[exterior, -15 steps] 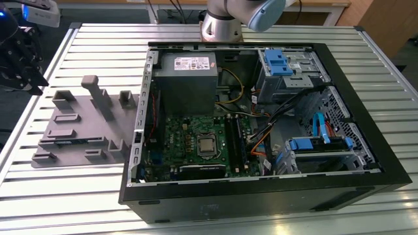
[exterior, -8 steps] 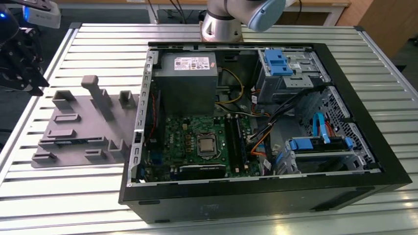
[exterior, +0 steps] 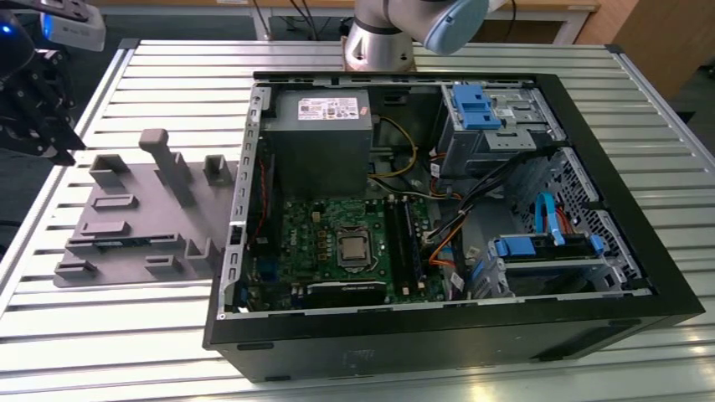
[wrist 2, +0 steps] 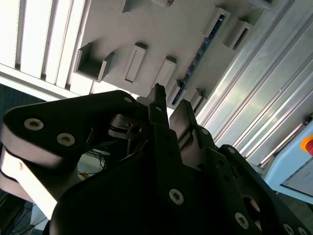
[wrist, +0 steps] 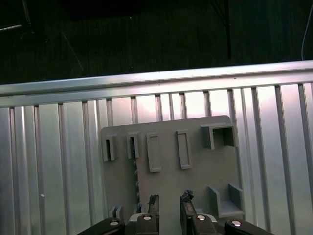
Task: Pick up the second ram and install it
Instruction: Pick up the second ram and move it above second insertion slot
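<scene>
Gripper (wrist: 169,201) hovers over the grey tray (wrist: 195,178) on the counter (wrist: 58,161), jaws parted, nothing between them. The second ram (wrist 2: 200,56) stands on edge in a tray slot, clear of the jaws and offset to one side of their gap. Its long axis looks crosswise to their closing line.

Silver arm (exterior: 378,43) with a pale blue joint cap (exterior: 453,21), black hand (wrist: 169,199) studded with bright round screws (wrist 2: 176,197).
</scene>
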